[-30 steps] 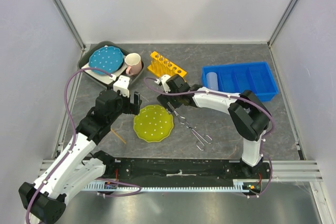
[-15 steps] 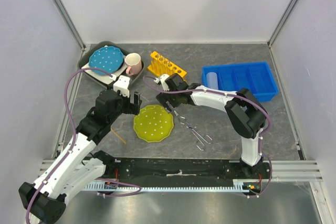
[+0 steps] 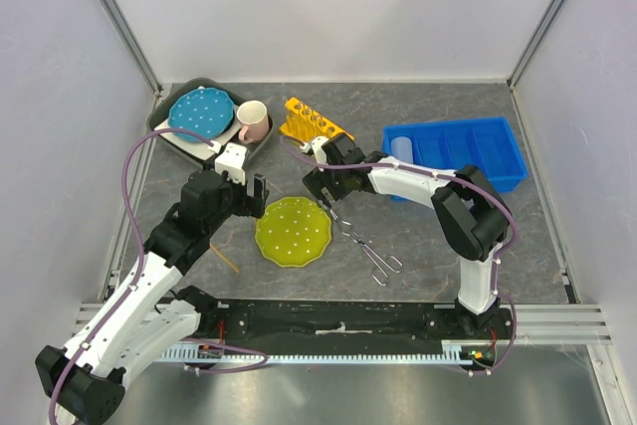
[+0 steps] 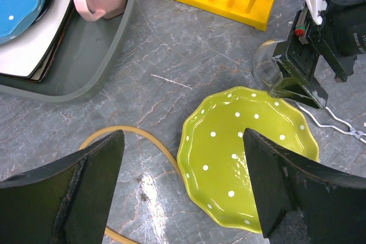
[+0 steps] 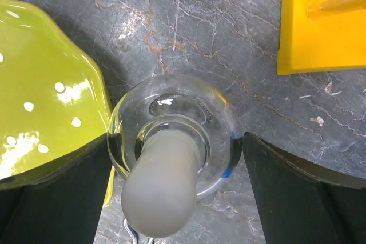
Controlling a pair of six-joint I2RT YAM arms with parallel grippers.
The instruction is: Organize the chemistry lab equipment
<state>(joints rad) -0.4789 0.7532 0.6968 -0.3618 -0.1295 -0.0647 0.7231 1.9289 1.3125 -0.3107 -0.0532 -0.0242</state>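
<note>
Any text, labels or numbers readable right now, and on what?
Right gripper body, left wrist view: white print, cut off by the frame edge and too small to read.
Flask, rack, tongs, mug: no readable text.
Nothing quotable in any view.

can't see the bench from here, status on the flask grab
Left gripper open, empty. Right gripper open, straddling upright flask. Green plate close beside flask.

1. I see white shells and black joints on both the left arm and the right arm.
2. A purple cable loops along each arm.
3. The fingers are matte black wedges.
4. A small red dot marks the right wrist's black housing.
</note>
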